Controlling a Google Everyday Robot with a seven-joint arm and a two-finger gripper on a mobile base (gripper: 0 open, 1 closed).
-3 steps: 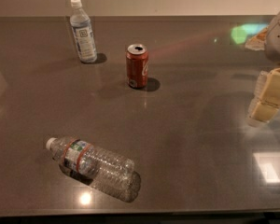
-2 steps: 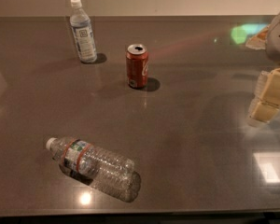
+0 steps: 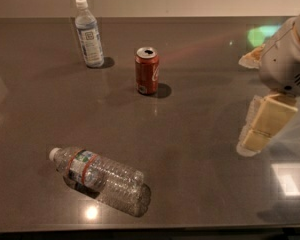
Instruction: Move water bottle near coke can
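Observation:
The water bottle point(image 3: 102, 180) lies on its side at the front left of the dark table point(image 3: 200, 184), its white cap pointing left. It is clear and ribbed, with a narrow label with red bands. The coke can point(image 3: 147, 71) stands upright near the middle back, red with a silver top. My gripper point(image 3: 262, 126) hangs at the right side, well above the table, far to the right of both the bottle and the can. It holds nothing.
A smooth bottle with a pale blue-white label point(image 3: 88, 34) stands upright at the back left, left of the can. The table's front edge runs along the bottom. Bright light reflections show on the right part of the surface.
My gripper and arm have moved a little to the left and downward. The bottles and the can have not moved.

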